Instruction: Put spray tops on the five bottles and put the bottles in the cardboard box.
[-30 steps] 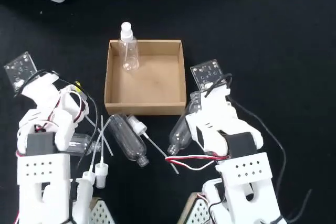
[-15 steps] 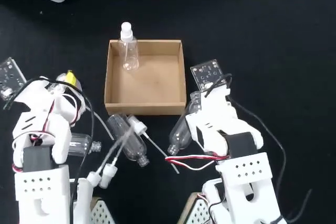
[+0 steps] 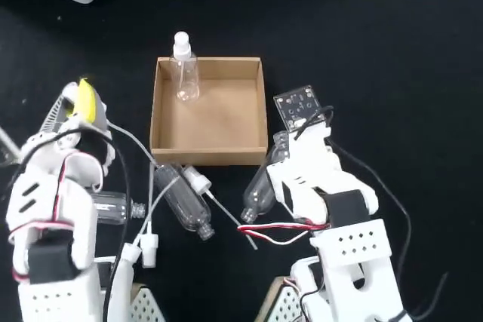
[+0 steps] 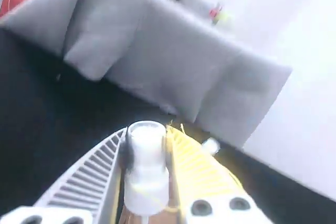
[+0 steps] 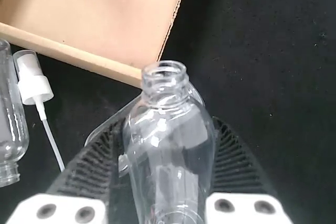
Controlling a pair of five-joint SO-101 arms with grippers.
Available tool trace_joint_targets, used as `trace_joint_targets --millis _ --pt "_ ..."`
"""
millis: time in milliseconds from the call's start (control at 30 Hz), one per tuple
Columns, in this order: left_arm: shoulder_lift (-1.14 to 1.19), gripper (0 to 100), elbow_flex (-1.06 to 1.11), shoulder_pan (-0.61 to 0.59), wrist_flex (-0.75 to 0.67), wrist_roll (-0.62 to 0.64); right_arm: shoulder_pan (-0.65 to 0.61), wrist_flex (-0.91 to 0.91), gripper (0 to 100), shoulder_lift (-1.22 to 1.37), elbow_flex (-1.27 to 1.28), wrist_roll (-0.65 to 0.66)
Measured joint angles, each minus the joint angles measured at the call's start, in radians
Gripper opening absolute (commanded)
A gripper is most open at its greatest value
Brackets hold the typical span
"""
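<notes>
The left claw (image 4: pixel 147 134) grips 1 white spray top (image 4: pixel 145 177) between its jaws, likely held ready for fitting. The right claw (image 5: pixel 170 125) clamps 1 uncapped bottle (image 5: pixel 169 150), open neck jutting beyond its jaws toward the cardboard box (image 5: pixel 79 3) just ahead, seemingly presented for capping.

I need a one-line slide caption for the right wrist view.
Right gripper grips a topless bottle near the box; a spray top lies nearby.

No legible text, brand, number or sign anywhere. Cardboard box (image 3: pixel 208 157) plain brown; bottles (image 5: pixel 170 145) clear, unlabelled.
</notes>
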Motion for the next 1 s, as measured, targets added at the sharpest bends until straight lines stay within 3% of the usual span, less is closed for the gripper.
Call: trace_joint_targets --millis 500,767,1000 --pt "-0.176 3 -0.002 0.0 0.0 0.0 -0.132 -0.035 9.9 -0.508 0.206 0.0" --pt "-0.301 3 -0.002 -0.149 -0.002 0.114 -0.229 -0.044 9.9 -0.687 0.224 0.0" --pt "-0.345 3 -0.002 -0.167 -0.003 0.14 -0.282 -0.118 9.9 -0.71 0.224 0.0"
